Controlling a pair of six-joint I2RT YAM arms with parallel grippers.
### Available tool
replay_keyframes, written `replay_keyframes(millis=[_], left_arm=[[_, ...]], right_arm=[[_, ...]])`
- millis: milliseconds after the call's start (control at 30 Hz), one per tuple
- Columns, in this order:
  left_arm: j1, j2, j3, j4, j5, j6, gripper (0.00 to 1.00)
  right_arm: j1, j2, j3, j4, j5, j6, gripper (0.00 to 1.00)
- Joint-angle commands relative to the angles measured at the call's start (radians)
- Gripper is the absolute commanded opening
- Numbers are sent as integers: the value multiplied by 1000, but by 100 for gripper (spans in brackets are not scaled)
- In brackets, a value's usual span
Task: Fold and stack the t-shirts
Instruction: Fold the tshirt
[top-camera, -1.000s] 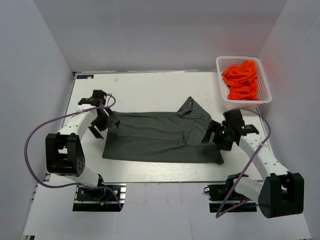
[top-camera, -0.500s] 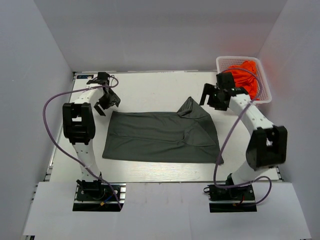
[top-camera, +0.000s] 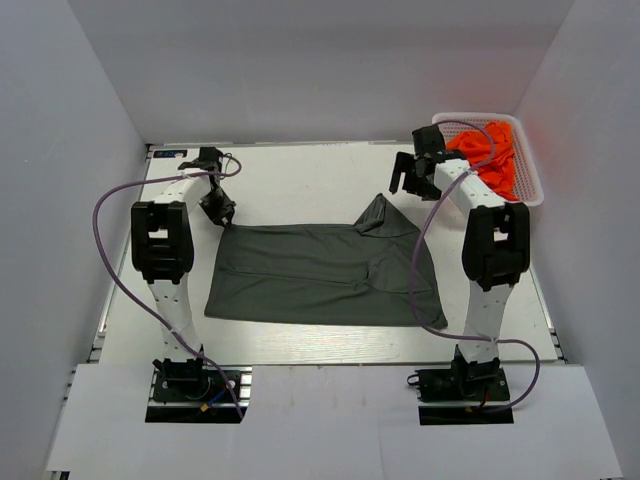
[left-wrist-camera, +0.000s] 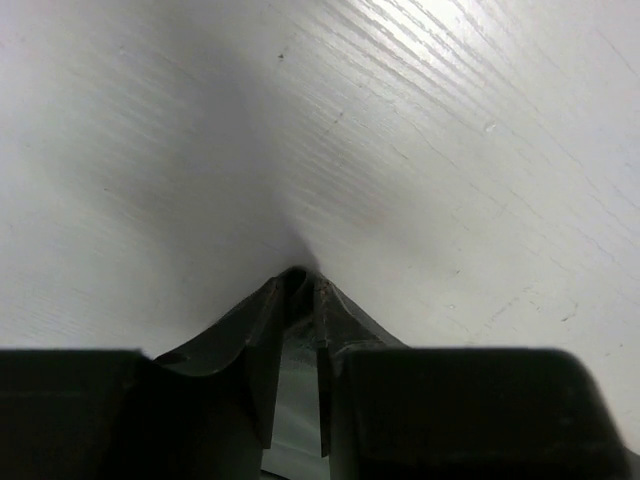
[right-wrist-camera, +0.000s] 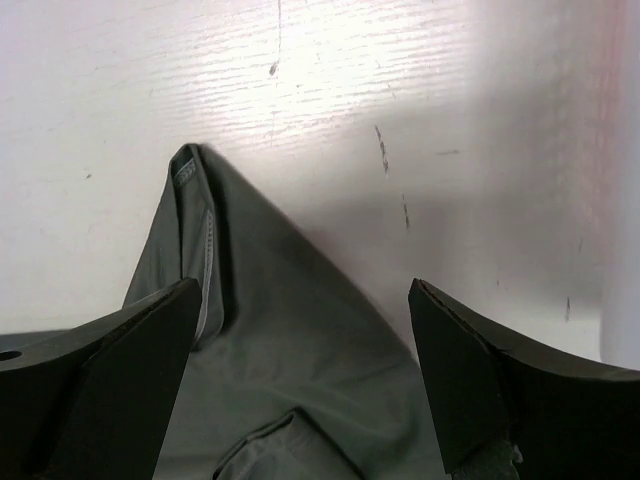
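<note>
Left gripper is pinched narrow on the upper-left corner of the plain dark grey cloth t-shirt; right gripper, spread wide near its upper-right peak, should bite equally deep.

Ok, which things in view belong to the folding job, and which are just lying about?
Job: dark grey t-shirt; orange t-shirts; left tool, pinching the grey shirt's corner; right tool, open.
Lying about: white basket holding the orange ones; purple cables.
</note>
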Motion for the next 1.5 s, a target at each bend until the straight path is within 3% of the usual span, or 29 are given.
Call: replay_keyframes(millis=[0,100,167,200,567,667,700,767,867,900,933,967,1167,1467], left_arm=[[3,-9,-24,29,36,9,28],[3,-20,-63,52,63,19,24],[3,-30,-85,64,74,19,3],[3,-30,-103,64,83,19,0],[3,-144,-192,150,50,29,0],[3,-153,-202,150,50,29,0],[3,-162,-202,150,50,29,0],[3,-162,-211,159,50,29,0],[3,-173,-220,168,50,38,0],[3,-182,-220,168,50,38,0],[-6,-193,-220,168,50,38,0],[-6,-193,-229,179,50,38,0],[-15,-263,-249,201,79,48,0],[-15,-351,-321,201,70,39,0]], right_arm=[[7,27,63,7,35,-16,90],[8,69,81,32,44,-13,90],[11,111,95,29,42,-20,90],[19,119,124,26,33,-23,90],[82,237,215,64,-30,-94,90],[88,256,215,65,-7,-80,78],[86,261,212,65,4,-71,64],[86,265,204,78,15,-62,62],[85,277,198,102,16,-63,48],[88,282,197,110,10,-62,34],[88,282,198,117,4,-62,12],[86,284,200,119,-2,-60,0],[97,170,129,150,-31,-68,0],[106,-213,-286,191,31,-40,0]])
